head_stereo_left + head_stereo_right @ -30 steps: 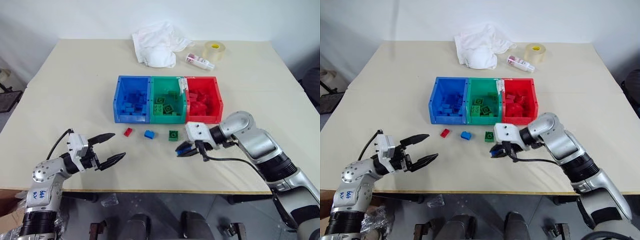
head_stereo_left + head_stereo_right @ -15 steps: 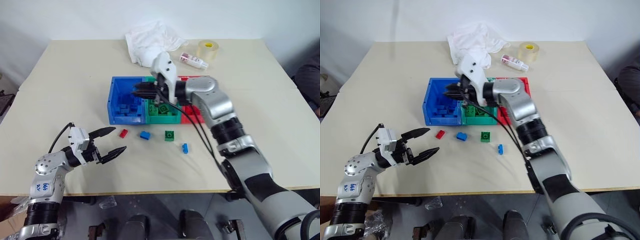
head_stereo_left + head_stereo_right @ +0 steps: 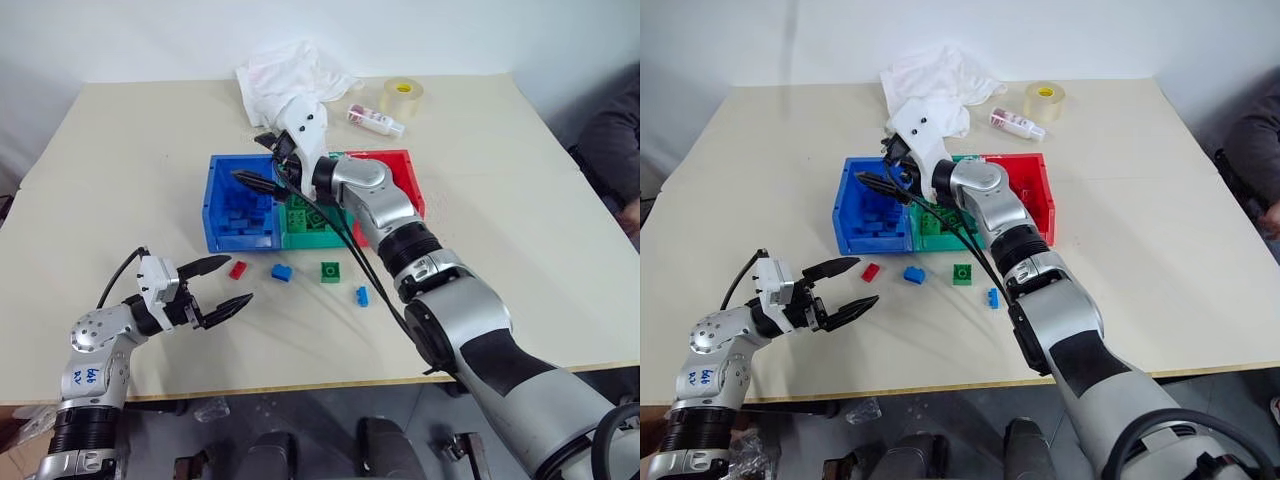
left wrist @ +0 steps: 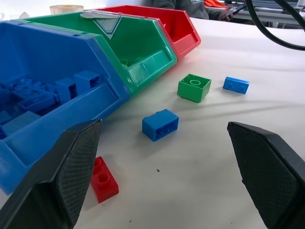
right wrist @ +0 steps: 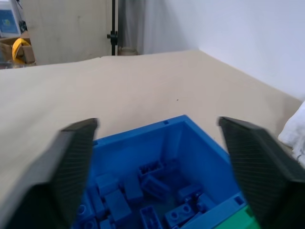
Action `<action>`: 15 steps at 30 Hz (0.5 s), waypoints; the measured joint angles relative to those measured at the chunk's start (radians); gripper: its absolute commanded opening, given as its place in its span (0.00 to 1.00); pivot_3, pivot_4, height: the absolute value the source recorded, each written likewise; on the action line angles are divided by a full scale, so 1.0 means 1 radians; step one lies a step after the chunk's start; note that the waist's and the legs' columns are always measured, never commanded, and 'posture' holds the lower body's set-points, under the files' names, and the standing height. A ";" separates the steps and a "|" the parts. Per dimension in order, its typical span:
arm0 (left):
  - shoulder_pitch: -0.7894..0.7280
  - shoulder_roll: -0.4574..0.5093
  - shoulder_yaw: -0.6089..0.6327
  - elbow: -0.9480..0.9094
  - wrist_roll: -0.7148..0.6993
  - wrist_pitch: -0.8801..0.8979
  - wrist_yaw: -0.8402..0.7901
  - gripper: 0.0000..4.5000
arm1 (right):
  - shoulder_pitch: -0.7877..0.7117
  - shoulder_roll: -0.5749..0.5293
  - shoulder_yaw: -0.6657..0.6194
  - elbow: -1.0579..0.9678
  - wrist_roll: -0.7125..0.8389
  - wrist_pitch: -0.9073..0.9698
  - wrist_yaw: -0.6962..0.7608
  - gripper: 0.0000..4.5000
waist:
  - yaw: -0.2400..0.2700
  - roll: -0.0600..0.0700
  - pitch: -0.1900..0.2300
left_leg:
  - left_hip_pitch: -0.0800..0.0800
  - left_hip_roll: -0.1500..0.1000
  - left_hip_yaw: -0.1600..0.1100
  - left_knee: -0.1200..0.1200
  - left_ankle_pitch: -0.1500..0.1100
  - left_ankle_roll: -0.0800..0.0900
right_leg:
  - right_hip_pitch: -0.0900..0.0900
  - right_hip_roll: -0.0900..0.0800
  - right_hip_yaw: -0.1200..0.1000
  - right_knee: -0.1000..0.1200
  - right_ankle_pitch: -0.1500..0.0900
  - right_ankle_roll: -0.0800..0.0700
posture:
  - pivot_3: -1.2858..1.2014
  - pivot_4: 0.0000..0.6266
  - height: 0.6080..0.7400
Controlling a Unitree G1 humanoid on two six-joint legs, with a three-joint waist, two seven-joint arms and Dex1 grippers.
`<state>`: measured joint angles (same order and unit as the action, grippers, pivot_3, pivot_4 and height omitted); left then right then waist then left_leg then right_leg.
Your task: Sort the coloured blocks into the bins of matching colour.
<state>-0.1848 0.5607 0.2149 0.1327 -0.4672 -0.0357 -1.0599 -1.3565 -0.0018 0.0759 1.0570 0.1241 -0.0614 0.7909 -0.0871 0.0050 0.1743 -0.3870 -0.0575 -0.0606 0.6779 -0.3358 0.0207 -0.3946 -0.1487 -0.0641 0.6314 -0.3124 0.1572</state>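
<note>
A beige tabletop (image 3: 520, 220) carries three joined bins, blue (image 3: 215, 215), green (image 3: 300, 228) and red (image 3: 405, 178); the right claw (image 3: 262, 158) hangs above the blue bin, fingers apart and empty; the left claw (image 3: 222, 286) hovers near the front edge, fingers apart; loose before the bins lie a red block (image 3: 237, 269), two blue blocks (image 3: 282, 272) and a green block (image 3: 330, 271).

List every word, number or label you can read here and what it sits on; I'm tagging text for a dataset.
Left arm: blue handwritten marks on the white casing, too small to read for sure.
Small bottle: pink label, print too small to read.
Tape roll: no readable text.
Green bin: a white triangular sticker on the rim, no words legible.
Blue bin, red bin, loose bricks: no writing.
</note>
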 measured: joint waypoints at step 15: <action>-0.024 -0.006 -0.028 0.038 0.002 -0.010 -0.038 1.00 | 0.582 -0.468 0.049 -0.875 0.113 0.344 0.439 1.00 | 0.036 0.000 0.000 | -0.001 -0.002 -0.002 0.003 0.000 0.000 | 0.002 -0.001 0.001 -0.002 0.000 0.000 | 0.52 0.24 1.00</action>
<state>-0.2089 0.5551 0.1874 0.1706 -0.4650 -0.0459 -1.0981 -0.7743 -0.4700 0.1252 0.1815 0.2374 0.2829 1.2299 -0.0508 0.0050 0.1743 -0.3882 -0.0592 -0.0630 0.6810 -0.3358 0.0208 -0.3926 -0.1492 -0.0631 0.6291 -0.3124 0.1572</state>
